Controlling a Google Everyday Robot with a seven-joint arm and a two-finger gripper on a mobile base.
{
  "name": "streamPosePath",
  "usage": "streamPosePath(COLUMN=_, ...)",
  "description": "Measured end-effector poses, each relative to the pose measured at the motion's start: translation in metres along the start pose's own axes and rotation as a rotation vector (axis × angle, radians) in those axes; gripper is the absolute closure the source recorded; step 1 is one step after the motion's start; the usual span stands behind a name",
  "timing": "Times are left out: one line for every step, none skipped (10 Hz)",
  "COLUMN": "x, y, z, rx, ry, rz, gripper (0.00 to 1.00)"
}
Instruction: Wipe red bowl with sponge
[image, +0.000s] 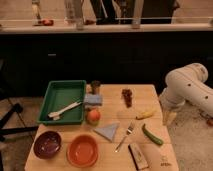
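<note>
- Presently judged unstarted: grasping and wiping both left.
- Found red bowl (82, 150) at 6 o'clock of table (150, 95).
- Found sponge (93, 99) at bowl's 12 o'clock, untouched.
- Located gripper (170, 118) off table's 3 o'clock edge; cannot tell whether spread or pressed together.

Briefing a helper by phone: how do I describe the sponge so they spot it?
On the wooden table, just right of the green tray, the sponge lies between a small cup and an orange fruit, far from the gripper beside the table's right edge. It is a light blue block; the nearby cloth is triangular.
</note>
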Motion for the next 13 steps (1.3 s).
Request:
streamPosePath(x=-0.002, y=-0.001, z=0.000, rx=0.015, ry=-0.011, rz=-0.003, gripper=0.20)
streamPosePath(x=-0.008, y=-0.002, z=-0.002, rx=0.046, ry=-0.034, rz=-0.008, gripper=0.20)
streamPosePath(x=-0.018, y=-0.004, z=-0.005, rx=0.085, ry=-0.070, rz=-0.015, gripper=0.20)
streamPosePath(x=-0.030, y=-0.008, z=-0.008, rx=0.120, ry=-0.105, rz=-0.026, gripper=0.20)
streamPosePath(x=-0.045, y=-0.014, z=-0.013, rx=0.155, ry=-0.142, rz=-0.044, gripper=0.20)
streamPosePath(x=-0.054, y=-0.018, z=-0.016, rx=0.177, ry=-0.171, rz=-0.056, gripper=0.20)
streamPosePath(x=-0.063, y=-0.023, z=-0.019, rx=0.197, ry=-0.201, rz=-0.071, gripper=0.20)
streamPosePath(x=-0.079, y=-0.029, z=-0.022, rx=0.208, ry=-0.230, rz=-0.094, gripper=0.20)
streamPosePath(x=-0.095, y=-0.034, z=-0.023, rx=0.211, ry=-0.249, rz=-0.117, gripper=0.20)
streamPosePath(x=-0.113, y=-0.040, z=-0.024, rx=0.212, ry=-0.264, rz=-0.144, gripper=0.20)
streamPosePath(x=-0.134, y=-0.045, z=-0.024, rx=0.211, ry=-0.277, rz=-0.177, gripper=0.20)
streamPosePath(x=-0.151, y=-0.050, z=-0.024, rx=0.208, ry=-0.288, rz=-0.198, gripper=0.20)
streamPosePath(x=-0.167, y=-0.056, z=-0.023, rx=0.194, ry=-0.308, rz=-0.213, gripper=0.20)
